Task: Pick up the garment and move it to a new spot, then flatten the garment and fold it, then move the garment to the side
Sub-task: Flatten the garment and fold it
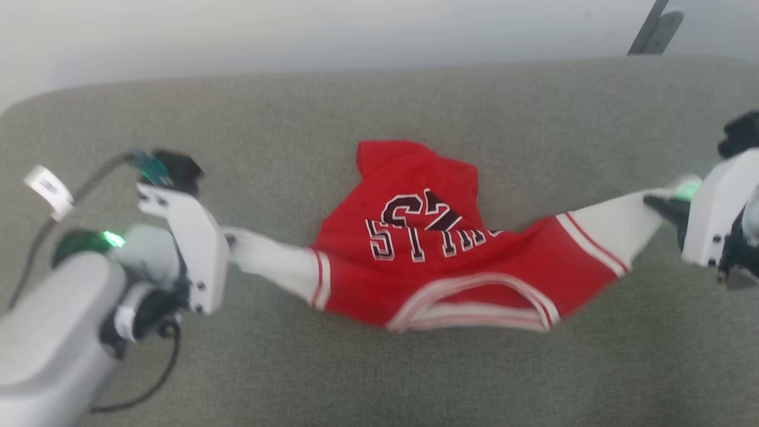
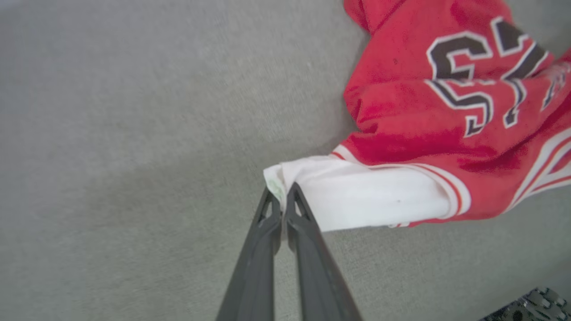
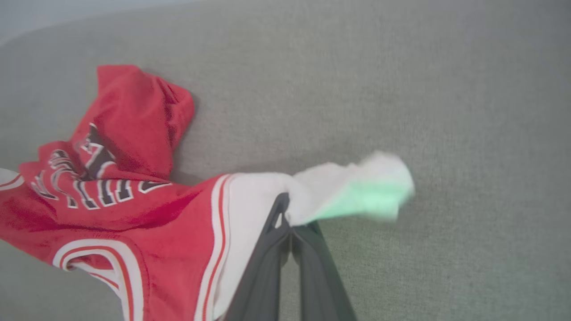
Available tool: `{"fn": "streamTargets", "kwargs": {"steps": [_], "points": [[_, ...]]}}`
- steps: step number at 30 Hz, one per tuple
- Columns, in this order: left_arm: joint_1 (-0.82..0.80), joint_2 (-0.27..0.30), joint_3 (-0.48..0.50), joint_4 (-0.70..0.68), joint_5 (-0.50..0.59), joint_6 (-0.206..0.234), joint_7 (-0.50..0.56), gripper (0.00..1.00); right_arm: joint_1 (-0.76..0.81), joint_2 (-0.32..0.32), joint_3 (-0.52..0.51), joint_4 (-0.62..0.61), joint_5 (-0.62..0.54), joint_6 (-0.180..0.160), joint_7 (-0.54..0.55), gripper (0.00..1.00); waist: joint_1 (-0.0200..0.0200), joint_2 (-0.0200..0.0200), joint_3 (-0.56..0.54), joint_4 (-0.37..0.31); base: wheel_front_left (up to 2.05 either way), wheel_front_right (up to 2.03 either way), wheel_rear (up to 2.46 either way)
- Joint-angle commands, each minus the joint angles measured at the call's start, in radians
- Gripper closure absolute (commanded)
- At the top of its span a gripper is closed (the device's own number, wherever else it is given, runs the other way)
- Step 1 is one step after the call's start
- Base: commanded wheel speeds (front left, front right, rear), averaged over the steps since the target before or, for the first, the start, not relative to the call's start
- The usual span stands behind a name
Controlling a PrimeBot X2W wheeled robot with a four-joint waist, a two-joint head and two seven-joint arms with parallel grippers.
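The garment is a red jersey with white sleeves, striped trim and dark white-outlined lettering, stretched across the grey surface between both arms. My left gripper is shut on the edge of one white sleeve; in the head view it sits at the left. My right gripper is shut on the other white sleeve, seen at the far right of the head view. The red body sags between the sleeves, its upper part bunched and folded over.
The grey fabric-covered surface spreads all round the garment, with its rounded far edge against a pale wall. A dark metal bar leans at the back right. A black cable trails under my left arm.
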Motion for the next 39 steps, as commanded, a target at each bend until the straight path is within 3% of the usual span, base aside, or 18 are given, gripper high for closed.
{"fn": "streamTargets", "kwargs": {"steps": [1,9,19,32,39], "points": [[-0.021,0.016,0.012,-0.013,0.006,0.012,0.014,1.0,-0.02,0.007,-0.004,-0.024,0.003,0.0,0.007,1.0,0.0,0.0002,-0.035,-0.009,0.0,0.0,0.0],[-0.193,0.054,0.065,-0.065,0.025,0.018,0.074,1.0,-0.128,0.048,-0.018,-0.135,-0.018,0.0,0.062,1.0,0.0,0.0002,-0.123,-0.027,0.0,0.0,0.0],[-0.427,0.037,0.109,0.061,0.054,-0.043,0.049,1.0,-0.314,0.065,0.037,-0.112,-0.054,0.0,0.017,1.0,0.0,0.0002,-0.174,-0.048,0.0,0.0,0.0],[-0.622,-0.004,0.12,0.256,0.095,-0.123,-0.038,1.0,-0.551,0.062,0.16,0.044,-0.053,0.0,-0.177,1.0,0.0,0.0002,-0.158,-0.052,0.0,0.0,0.0],[-0.734,-0.062,0.118,0.365,0.157,-0.157,-0.19,1.0,-0.691,0.039,0.242,0.209,-0.111,0.0,-0.37,1.0,0.0,0.0002,-0.033,-0.039,0.0,0.0,0.0]]}}
